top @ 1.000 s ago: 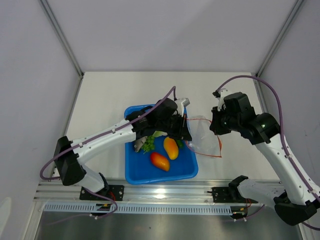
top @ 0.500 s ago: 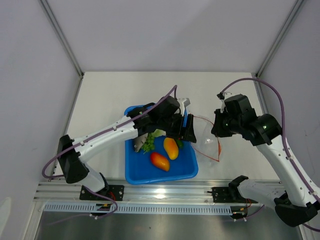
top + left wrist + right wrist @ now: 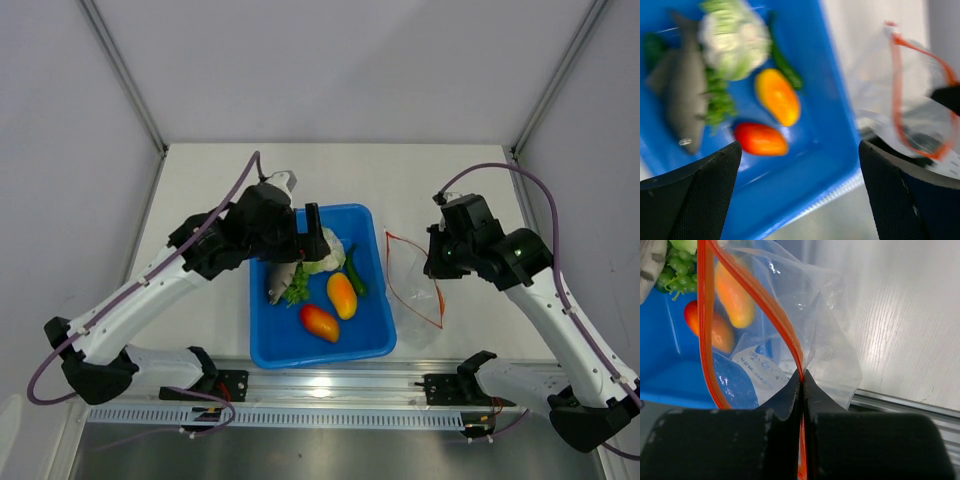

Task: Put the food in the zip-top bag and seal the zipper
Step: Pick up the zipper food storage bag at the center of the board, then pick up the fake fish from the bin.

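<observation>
- Left gripper (image 3: 799,150): fingers spread wide with nothing between them, poised over the blue rectangular plastic tray (image 3: 372,340).
- All the food lies in the tray: grey toy fish (image 3: 685,100), white-green cauliflower (image 3: 735,40), leafy green bunch (image 3: 717,105), dark green chili pepper (image 3: 785,65), orange-yellow fruit (image 3: 777,97) and red-orange fruit (image 3: 760,139).
- Right gripper (image 3: 802,379): fingers pinched tight on the mouth edge of the see-through plastic zip-top bag (image 3: 415,300), lifting it. The bag is just beside the tray's right wall.
- The thin orange-red zipper strip (image 3: 707,315) gapes open. The mouth's long axis runs far-to-near, parallel to the tray wall.
- Deciding relation: the food is below and ahead of the left fingers, and the bag is to their right. The left arm is nearer the food, so picking falls to it.
- The orange-yellow fruit lies near the bag, its long axis roughly crosswise to the finger line, which looks like a fair grip.
</observation>
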